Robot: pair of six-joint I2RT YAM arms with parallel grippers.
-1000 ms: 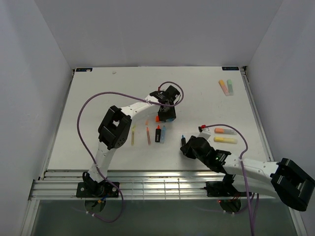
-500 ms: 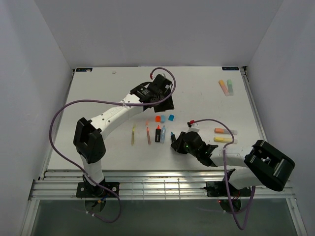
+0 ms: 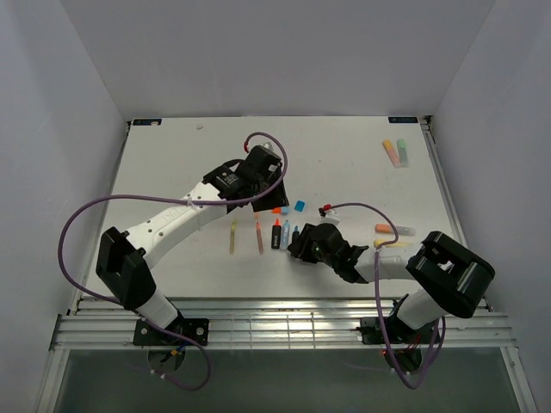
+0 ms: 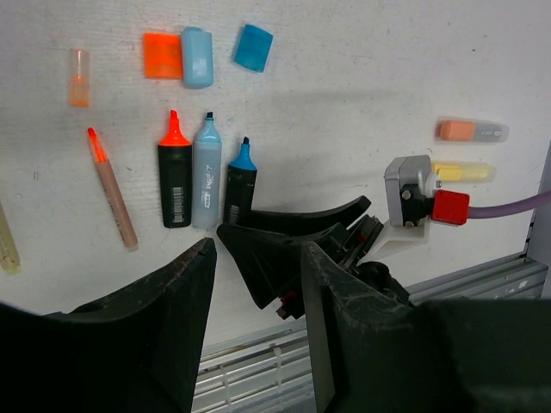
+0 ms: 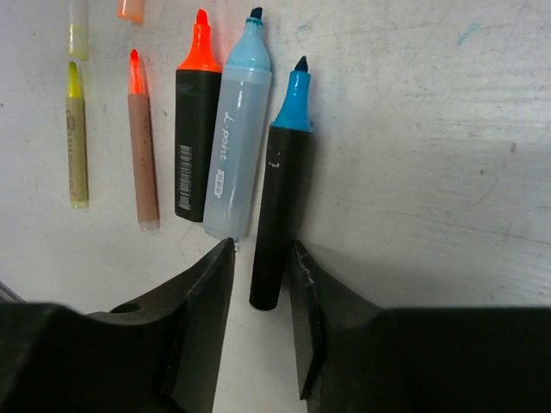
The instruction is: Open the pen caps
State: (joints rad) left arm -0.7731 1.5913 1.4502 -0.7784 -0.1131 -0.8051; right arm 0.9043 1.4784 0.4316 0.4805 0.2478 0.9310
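Fingers (image 5: 194, 335) of R gripper (image 5: 260, 249) narrowly apart, straddling blue-tip pen (image 5: 280, 172) tail, arm low; L gripper (image 4: 256, 249) wide, hovering above.

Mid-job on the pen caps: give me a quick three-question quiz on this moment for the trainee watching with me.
1. Multiple choice: what lies between the fingers of the right gripper? A, a loose pink cap. B, the rear end of the black blue-tipped pen. C, nothing at all.
2. True or false: the left gripper is clamped on a cap.
3. Fill in: in the left wrist view, the cap lying right beside the orange cap is the ___ cap.

Key: 1 B. 2 false, its jaws stand apart with nothing between them. 3 the pale blue cap.
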